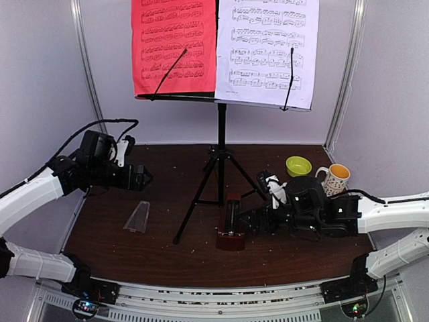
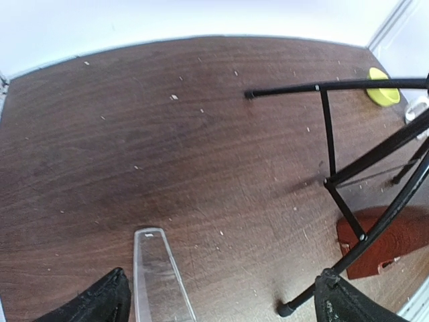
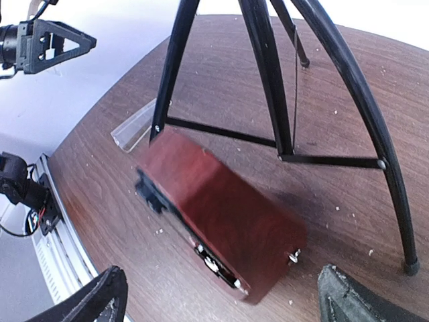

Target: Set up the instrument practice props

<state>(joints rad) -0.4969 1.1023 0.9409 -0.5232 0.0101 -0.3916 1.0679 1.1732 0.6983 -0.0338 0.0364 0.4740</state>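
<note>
Music stand point(image 1: 220, 144) up, sheets point(image 1: 174, 47) on; metronome point(image 1: 231, 231) centre, clear cover point(image 1: 137, 217) off at lower left; left hand point(image 1: 145, 178), right hand point(image 1: 248, 221) open.

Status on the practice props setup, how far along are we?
Done: music stand is up, with the red sheet and white sheet on its desk.
In hand: nothing is gripped. The right gripper is open at the metronome by the stand's legs; the left gripper is open above the table.
Left: the clear cover lies apart from the metronome and likely needs fitting.
</note>
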